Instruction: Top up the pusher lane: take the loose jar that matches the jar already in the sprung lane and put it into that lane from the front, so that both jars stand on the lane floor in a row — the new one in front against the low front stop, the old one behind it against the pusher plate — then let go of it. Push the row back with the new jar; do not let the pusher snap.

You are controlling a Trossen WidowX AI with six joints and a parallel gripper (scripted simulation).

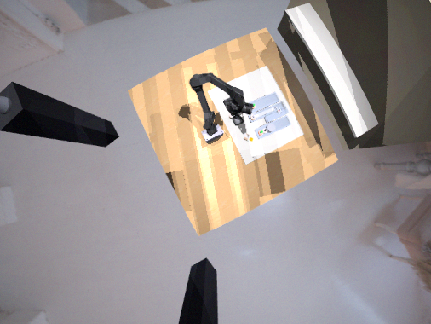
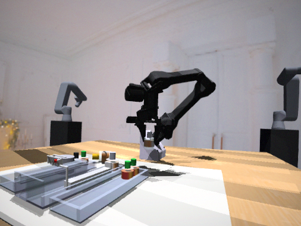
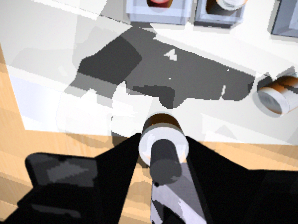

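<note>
My gripper (image 2: 149, 142) (image 3: 162, 138) is shut on a grey-capped jar (image 2: 149, 143) (image 3: 161, 121) with a brown and white body. It holds the jar upright, raised above the table. The sprung lane (image 2: 35, 197) is the middle clear lane; a long white bar (image 2: 86, 177) and an upright post (image 2: 66, 176) show in it. A similar grey-capped jar (image 2: 112, 156) stands at the lane's end nearer the arm. In the wrist view that lane's end (image 3: 214, 19) is at the top. The pusher plate's contact with the jar is too small to tell.
Green-capped jars (image 2: 127, 172) (image 2: 133, 165) stand in a neighbouring lane (image 2: 80, 209). A yellow-capped jar (image 2: 96, 156) lies on its side; a lying jar (image 3: 276, 98) also shows at the wrist view's right. A grey disc (image 2: 66, 158) is by the far lane. The white mat (image 2: 184, 202) carries the lanes.
</note>
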